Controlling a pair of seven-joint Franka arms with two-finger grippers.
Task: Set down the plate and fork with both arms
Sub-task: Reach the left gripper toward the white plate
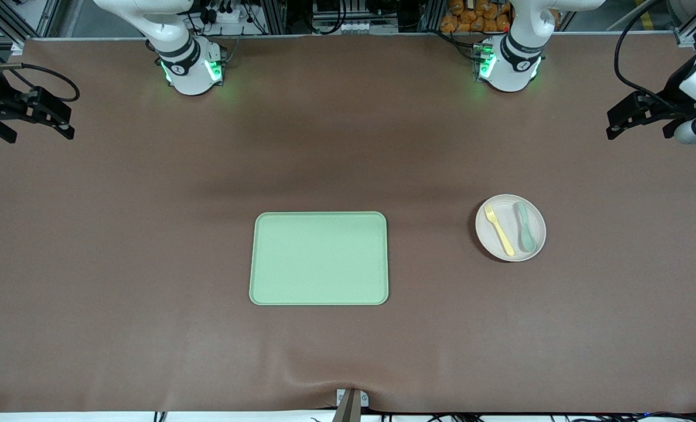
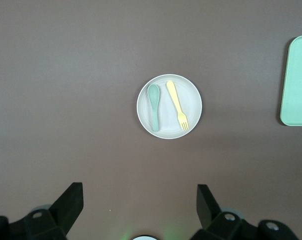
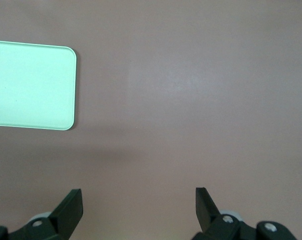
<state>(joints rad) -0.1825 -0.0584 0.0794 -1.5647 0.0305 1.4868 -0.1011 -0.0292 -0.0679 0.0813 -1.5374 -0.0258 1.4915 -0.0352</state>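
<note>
step: not begun | plate (image 1: pixel 510 227) on counter (image 1: pixel 149 246) toward left arm's end, fork (image 1: pixel 499 230) on it, beside spoon (image 1: pixel 525 226) | tray (image 1: pixel 319 258) bare | left hand (image 2: pixel 137 205) wide, high over counter | right hand (image 3: pixel 138 207) wide, waiting | next: left descends to plate rim

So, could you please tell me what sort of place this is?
Probably a robotics lab: two white jointed robot arms bolted to a brown-covered table, cables and aluminium framing along its edge.

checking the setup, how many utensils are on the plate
2. The yellow fork and the grey-green spoon lie side by side on the plate, the spoon toward the left arm's end of the table. Nothing on the plate looks hidden.
</note>
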